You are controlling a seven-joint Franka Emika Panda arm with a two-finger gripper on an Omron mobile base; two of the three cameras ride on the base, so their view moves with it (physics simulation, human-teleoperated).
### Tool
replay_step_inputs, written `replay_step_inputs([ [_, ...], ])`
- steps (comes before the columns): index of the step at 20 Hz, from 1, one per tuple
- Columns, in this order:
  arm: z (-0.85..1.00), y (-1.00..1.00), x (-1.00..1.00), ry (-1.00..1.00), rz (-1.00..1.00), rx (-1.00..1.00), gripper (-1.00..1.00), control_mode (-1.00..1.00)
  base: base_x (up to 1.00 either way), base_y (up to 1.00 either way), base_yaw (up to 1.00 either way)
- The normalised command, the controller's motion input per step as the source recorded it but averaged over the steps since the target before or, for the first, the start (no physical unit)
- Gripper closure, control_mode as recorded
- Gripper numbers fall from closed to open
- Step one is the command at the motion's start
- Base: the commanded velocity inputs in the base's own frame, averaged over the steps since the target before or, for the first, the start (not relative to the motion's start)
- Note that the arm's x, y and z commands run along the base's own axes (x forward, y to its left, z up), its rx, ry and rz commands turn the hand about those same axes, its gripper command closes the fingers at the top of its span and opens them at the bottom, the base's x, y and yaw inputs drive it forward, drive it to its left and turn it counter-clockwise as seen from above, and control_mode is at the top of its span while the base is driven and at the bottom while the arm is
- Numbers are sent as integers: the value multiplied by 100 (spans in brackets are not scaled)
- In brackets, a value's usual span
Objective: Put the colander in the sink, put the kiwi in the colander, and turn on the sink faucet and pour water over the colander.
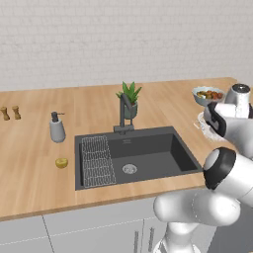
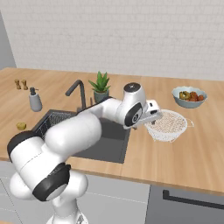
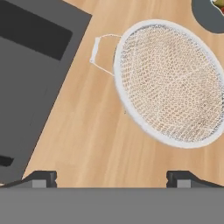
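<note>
The white mesh colander (image 2: pixel 168 124) stands on the wooden counter to the right of the dark sink (image 2: pixel 109 146); in the hand view the colander (image 3: pixel 173 83) shows its wire side handle (image 3: pixel 103 50) pointing toward the sink (image 3: pixel 30 87). My gripper (image 3: pixel 111 179) is open and holds nothing. It hovers over bare counter just on the sink side of the colander's rim, as the gripper (image 2: pixel 146 124) shows in the right base view. The kiwi (image 1: pixel 61 162) lies on the counter left of the sink (image 1: pixel 158 163). The faucet (image 1: pixel 123 111) stands behind the basin, with no water running.
A grey bowl of fruit (image 2: pixel 189 96) sits behind the colander. A potted plant (image 1: pixel 129 101) stands beside the faucet, a soap dispenser (image 1: pixel 57 128) left of the sink, and two small shakers (image 1: pixel 10 113) at far left. A wire rack (image 1: pixel 96 160) covers the basin's left part.
</note>
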Motion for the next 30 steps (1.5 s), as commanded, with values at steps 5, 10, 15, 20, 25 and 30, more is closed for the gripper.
replay_step_inputs([
  [5, -26, 0, 24, -6, 0, 0, -100, -100, 0, 0, 0],
  [10, -10, -9, 40, -4, 0, 0, -100, -100, 0, 0, 0],
  [15, -13, -21, 38, 0, 0, 0, -100, -100, 0, 0, 0],
  [20, -15, -20, 36, 0, 0, 0, -100, -100, 0, 0, 0],
  [25, -16, -17, 28, 0, 0, 0, -100, -100, 0, 0, 0],
  [30, -31, -5, 10, 0, 3, 0, -100, -100, 0, 0, 0],
])
